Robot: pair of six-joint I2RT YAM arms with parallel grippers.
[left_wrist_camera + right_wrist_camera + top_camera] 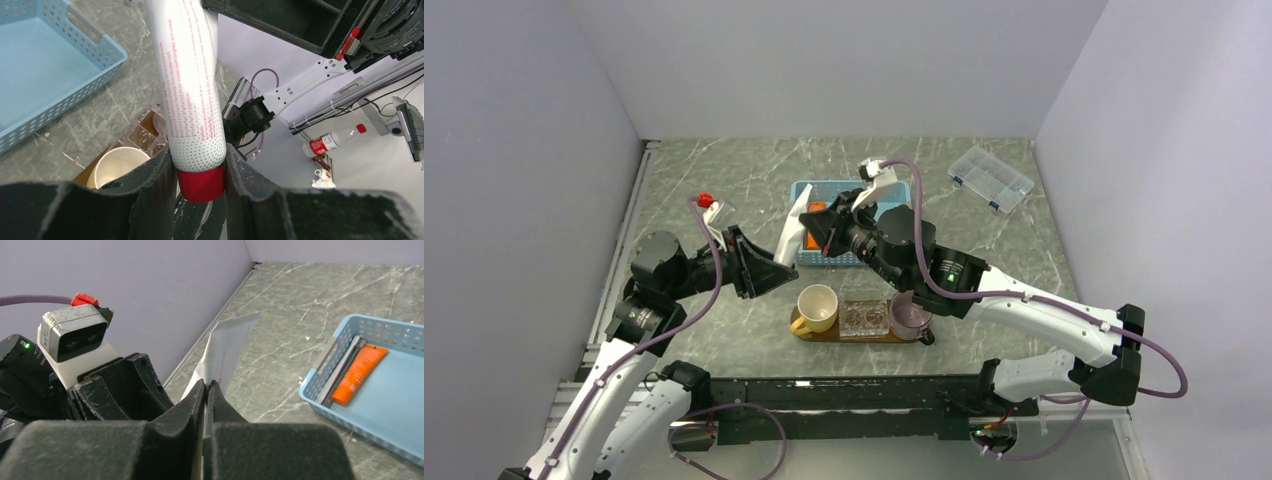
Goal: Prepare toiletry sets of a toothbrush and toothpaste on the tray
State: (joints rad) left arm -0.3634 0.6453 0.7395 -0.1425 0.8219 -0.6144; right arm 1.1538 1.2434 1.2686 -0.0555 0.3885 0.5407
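**A:** What is found nearest, at the lower middle of the top view?

**B:** The tray (864, 340) is found there. A yellow cup (817, 305) and two other vessels are set on it. No toothbrush or toothpaste is seen on it.

**A:** Which step is judged to be in hand?

**B:** A hand-over is judged to be under way. Just above the tray in that frame, the white toothpaste tube (190, 85) is held in the air by both arms. The left gripper (200, 160) is closed against the tube's sides just above its red cap. The right gripper (206, 390) is pinched flat on the tube's crimped tail.

**A:** What is called for next?

**B:** The tail would have to be let go by the right gripper, once the left hold is known to be firm. The tube could then be lowered into the yellow cup on the tray.

**A:** And farther off?

**B:** At the upper middle the blue basket (312, 385) is seen. The orange toothpaste tube (359, 369) and the grey toothbrush (342, 367) are laid in it side by side. A clear box (990, 178) is seen at the upper right.
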